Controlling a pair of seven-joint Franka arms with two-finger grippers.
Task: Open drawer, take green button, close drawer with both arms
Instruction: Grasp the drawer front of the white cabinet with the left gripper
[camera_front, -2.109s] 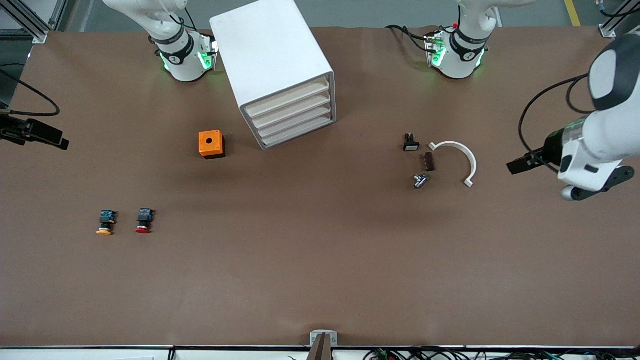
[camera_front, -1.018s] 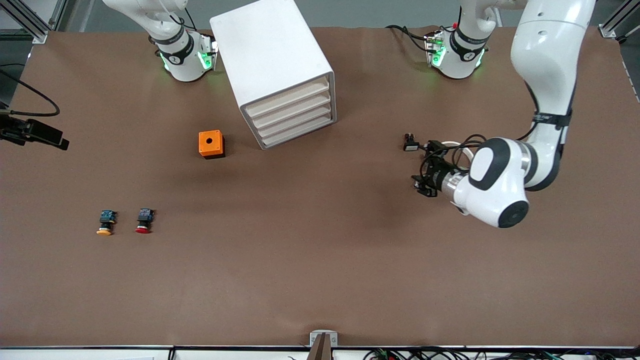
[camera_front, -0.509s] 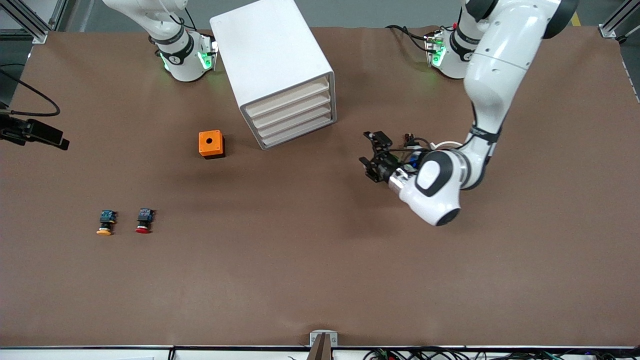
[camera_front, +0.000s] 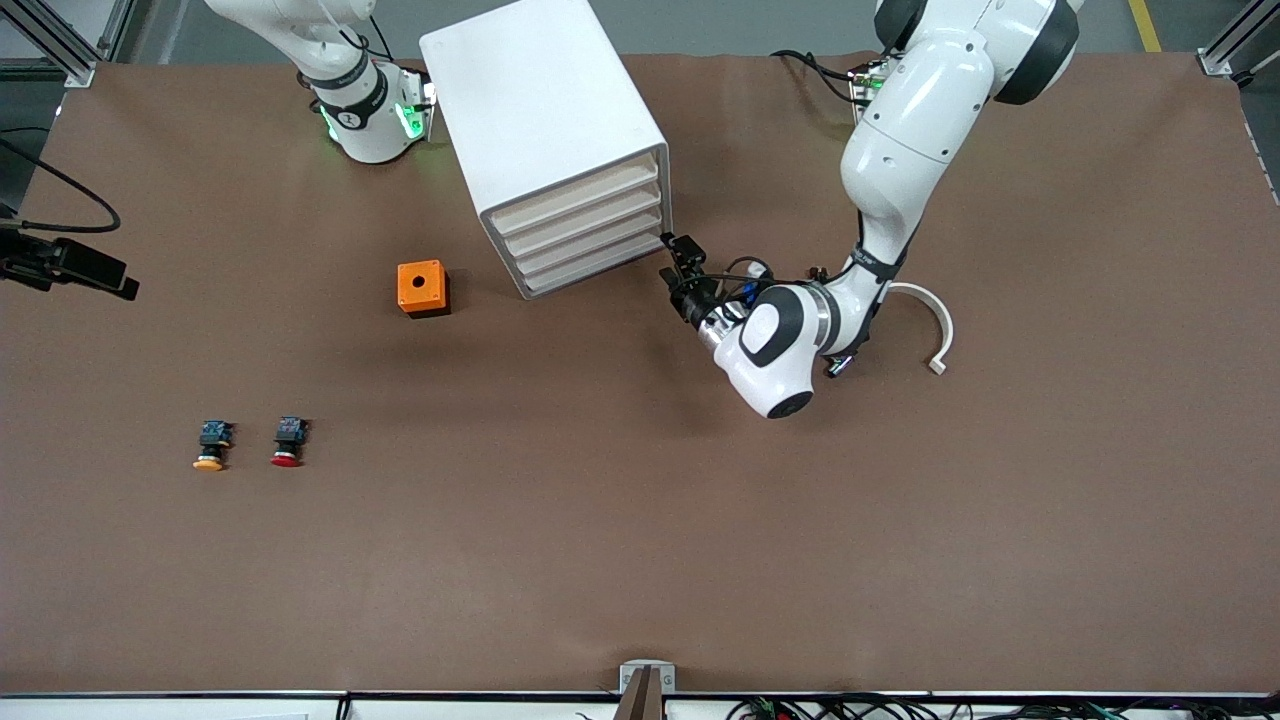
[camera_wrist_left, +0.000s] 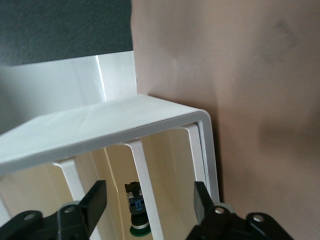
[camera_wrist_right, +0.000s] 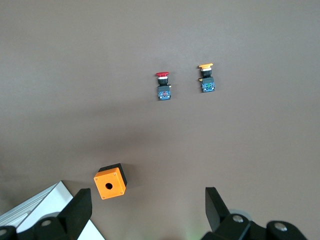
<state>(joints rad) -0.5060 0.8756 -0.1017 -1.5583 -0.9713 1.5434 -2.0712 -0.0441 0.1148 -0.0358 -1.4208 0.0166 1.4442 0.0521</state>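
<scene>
The white drawer cabinet stands near the robots' bases, and all its drawer fronts are shut. My left gripper is open and empty just in front of the drawer fronts, at the cabinet's corner toward the left arm's end. In the left wrist view its fingers frame the cabinet. The green-capped button shows through a translucent drawer front. My right gripper is open and empty, high over the table beside the cabinet. It is at the left edge of the front view.
An orange box sits beside the cabinet toward the right arm's end. A red-capped button and a yellow-capped button lie nearer the camera. A white curved piece and small parts lie by the left arm.
My left arm has swung in from the left arm's end of the table, over the small parts, to the front of the cabinet. The right arm has not moved.
</scene>
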